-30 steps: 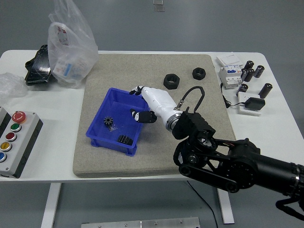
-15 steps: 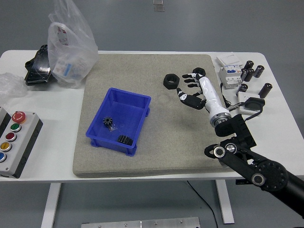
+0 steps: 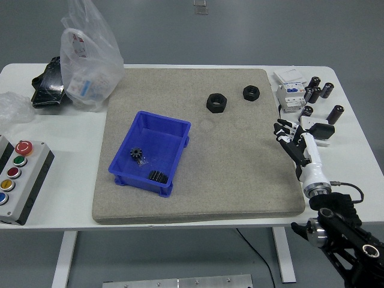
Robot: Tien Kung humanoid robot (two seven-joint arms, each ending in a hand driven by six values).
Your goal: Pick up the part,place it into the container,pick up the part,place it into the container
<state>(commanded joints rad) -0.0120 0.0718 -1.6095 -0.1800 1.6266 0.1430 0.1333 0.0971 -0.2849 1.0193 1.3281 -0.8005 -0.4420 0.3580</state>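
A blue bin (image 3: 152,153) sits on the grey mat's left half. Inside it lie a small black gear (image 3: 136,154) and another black part (image 3: 158,176). Two black hex nuts rest on the mat's far side, a larger one (image 3: 216,102) and a smaller one (image 3: 251,93). My right hand (image 3: 288,135), white with black fingertips, hovers at the mat's right edge with fingers spread and empty, well away from the bin and the nuts. The left arm is out of view.
A clear plastic bag (image 3: 90,57) and a black object (image 3: 48,84) lie at the far left. A button box (image 3: 18,177) sits at the left edge. A breaker (image 3: 290,91), black cylinders (image 3: 318,89) and a charger (image 3: 319,131) crowd the right.
My right hand has pulled back from over the blue bin, past the nuts, to the mat's right edge. It is empty and the arm has withdrawn toward the lower right corner.
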